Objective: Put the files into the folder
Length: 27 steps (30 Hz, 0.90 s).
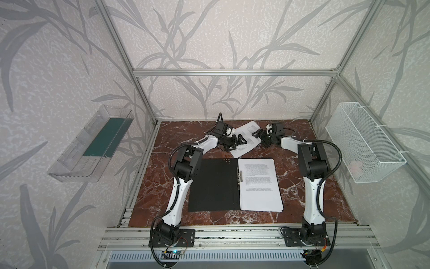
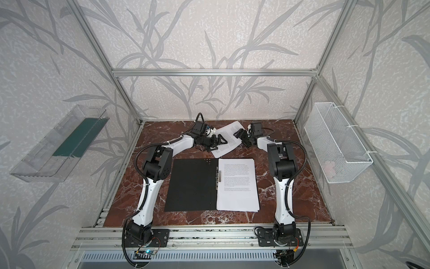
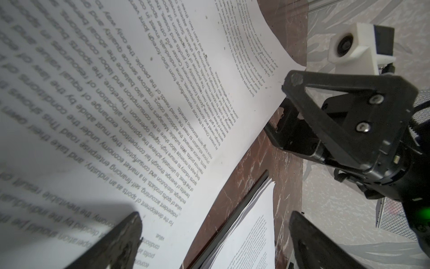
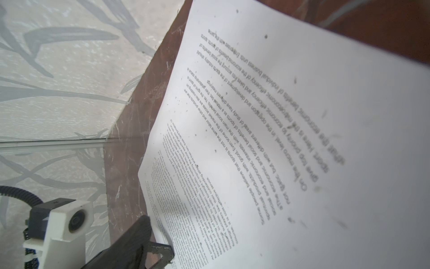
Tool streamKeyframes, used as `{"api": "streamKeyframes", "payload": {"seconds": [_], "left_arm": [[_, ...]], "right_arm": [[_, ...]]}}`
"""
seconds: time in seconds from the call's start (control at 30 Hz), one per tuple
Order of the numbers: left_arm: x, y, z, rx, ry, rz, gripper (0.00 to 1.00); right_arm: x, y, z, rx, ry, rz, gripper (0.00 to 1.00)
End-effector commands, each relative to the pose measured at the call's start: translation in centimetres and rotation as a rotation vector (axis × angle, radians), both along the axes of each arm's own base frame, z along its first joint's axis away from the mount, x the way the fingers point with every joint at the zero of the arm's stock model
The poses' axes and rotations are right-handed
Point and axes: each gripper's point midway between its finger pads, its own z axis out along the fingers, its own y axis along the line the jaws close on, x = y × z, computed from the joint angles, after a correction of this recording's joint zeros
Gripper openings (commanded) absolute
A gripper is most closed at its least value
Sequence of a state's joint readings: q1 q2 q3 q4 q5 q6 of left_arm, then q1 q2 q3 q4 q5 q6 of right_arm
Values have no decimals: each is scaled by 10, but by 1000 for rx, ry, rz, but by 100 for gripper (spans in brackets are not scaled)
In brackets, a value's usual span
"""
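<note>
In both top views a red-brown marble table holds the folder, which lies open and flat near the middle, black inside up, with a metal spine clip down its centre. A stack of sheets, white with blocks of small black print, lies on the folder's right half, squared to it. Behind the folder, near the back wall, a loose sheet lies at an angle, apart from the folder. The left gripper is over that sheet's left edge with its jaws apart. The right gripper is at the sheet's right edge, jaws also apart. A clear tray with a green base hangs on the left wall, and a white wire basket on the right wall. In the left wrist view the loose sheet fills most of the frame, its far edge curving. The left gripper is spread wide, with one finger over the print and the other beyond the paper's edge. Across the page the right gripper has a finger on either side of the sheet's edge, with a clear gap between them. The folder's black edge and the stack of sheets show near the loose page. In the right wrist view the loose sheet covers most of the frame, and one dark finger of the left gripper is at its far edge. One of the right gripper's own fingers shows at the bottom left.
</note>
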<state>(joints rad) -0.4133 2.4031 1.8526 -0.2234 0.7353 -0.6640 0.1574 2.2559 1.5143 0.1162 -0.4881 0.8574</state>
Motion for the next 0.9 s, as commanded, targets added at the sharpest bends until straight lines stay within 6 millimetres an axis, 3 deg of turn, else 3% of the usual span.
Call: {"api": "streamKeyframes", "payload": {"seconds": [0.0,0.47,0.63,0.8,0.87], "left_arm": [[-17,7,-52,72,140,34,99],[-13,1,-49,21,138,75,99],[-12,0,-43,0,130,79,99],[-7,-6,-22,-43,107,69,99],[-4,-14,0,-102,73,40,99]], "right_arm": [[-7,8,-6,70,11,-67,75],[-21,25,-26,115,6,-266,47],[-27,12,-35,114,20,-374,22],[-23,9,-30,123,23,-405,0],[-22,10,-24,116,16,-393,0]]}}
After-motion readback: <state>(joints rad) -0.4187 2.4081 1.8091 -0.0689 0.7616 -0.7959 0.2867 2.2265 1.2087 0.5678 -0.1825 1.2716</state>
